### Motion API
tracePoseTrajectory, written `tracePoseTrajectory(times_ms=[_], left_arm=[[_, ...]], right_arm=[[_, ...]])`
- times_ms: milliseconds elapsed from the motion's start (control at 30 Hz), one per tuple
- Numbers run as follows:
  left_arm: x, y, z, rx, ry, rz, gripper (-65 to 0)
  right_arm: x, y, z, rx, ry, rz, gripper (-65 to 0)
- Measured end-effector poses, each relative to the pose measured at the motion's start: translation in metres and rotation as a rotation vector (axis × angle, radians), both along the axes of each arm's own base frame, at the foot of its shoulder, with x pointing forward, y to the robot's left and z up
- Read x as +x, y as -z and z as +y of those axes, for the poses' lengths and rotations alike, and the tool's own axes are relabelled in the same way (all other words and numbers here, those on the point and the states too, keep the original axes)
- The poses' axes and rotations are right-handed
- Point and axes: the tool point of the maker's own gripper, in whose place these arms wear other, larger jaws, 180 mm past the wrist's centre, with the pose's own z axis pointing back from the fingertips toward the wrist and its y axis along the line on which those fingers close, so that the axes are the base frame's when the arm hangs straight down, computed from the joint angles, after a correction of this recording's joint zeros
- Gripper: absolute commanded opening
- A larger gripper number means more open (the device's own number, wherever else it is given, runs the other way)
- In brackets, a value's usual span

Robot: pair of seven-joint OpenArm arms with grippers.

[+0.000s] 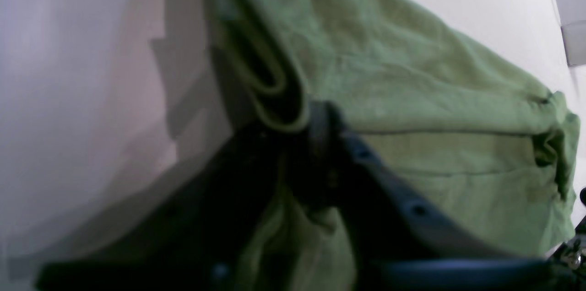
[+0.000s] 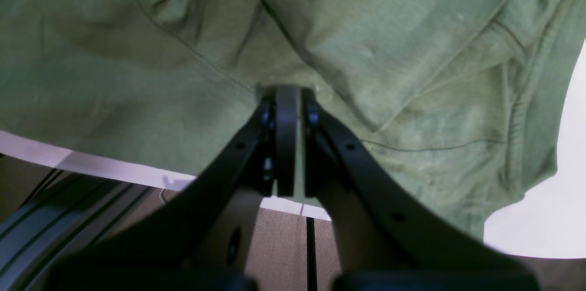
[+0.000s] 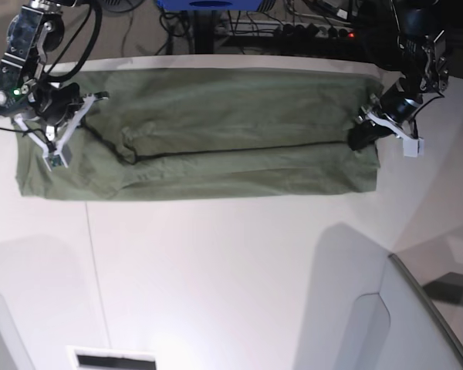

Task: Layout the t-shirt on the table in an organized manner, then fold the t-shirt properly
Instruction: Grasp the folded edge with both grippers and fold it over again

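The olive-green t-shirt (image 3: 216, 139) lies stretched into a long band across the far part of the white table (image 3: 216, 270), with a fold line running along its length. My left gripper (image 3: 360, 137) is at the shirt's right end. In the left wrist view its fingers (image 1: 320, 119) are closing on a folded edge of the t-shirt (image 1: 389, 76). My right gripper (image 3: 89, 104) is at the shirt's left end. In the right wrist view it (image 2: 287, 94) is shut on the hem of the t-shirt (image 2: 137, 53), near the table's edge (image 2: 549, 218).
A grey-white angled panel (image 3: 417, 324) rises at the near right. A dark slot (image 3: 112, 360) sits in the tabletop at the near left. Cables and dark equipment (image 3: 293, 23) stand behind the far edge. Brown floor (image 2: 284, 236) shows below the table edge.
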Motion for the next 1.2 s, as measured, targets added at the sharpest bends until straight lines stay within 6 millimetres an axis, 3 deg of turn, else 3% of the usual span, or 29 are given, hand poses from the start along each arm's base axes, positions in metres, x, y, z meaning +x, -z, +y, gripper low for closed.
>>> tracePoseTrajectory(times_ms=[33, 300, 600, 800, 900, 1067, 1200], left_arm=[[0.000, 0.000, 0.001, 0.003, -0.003, -0.003, -65.0], [0.007, 0.000, 0.012, 0.025, -0.074, -0.024, -65.0], [0.006, -0.016, 0.087, 0.217, -0.111, 0.012, -65.0], [0.021, -0.067, 0.109, 0.416, -0.080, -0.065, -65.0], [0.020, -0.084, 0.087, 0.527, -0.015, -0.092, -65.0], [0.009, -0.071, 0.006, 0.549, 0.136, -0.032, -65.0], [0.015, -0.078, -0.021, 0.654, 0.166, -0.035, -65.0]], right_arm=[[0.000, 0.000, 0.000, 0.000, 0.000, 0.000, -62.1], [0.000, 0.000, 0.000, 0.000, 0.000, 0.001, -62.1], [-0.005, 0.002, 0.000, 0.000, 0.000, 0.011, -62.1], [-0.005, 0.002, 0.000, 0.000, 0.000, 0.012, -62.1], [-0.005, 0.002, 0.000, -0.001, 0.000, 0.011, -62.1], [-0.006, 0.002, 0.000, 0.000, 0.001, 0.011, -62.1], [-0.006, 0.002, -0.001, -0.001, 0.002, 0.010, -62.1]])
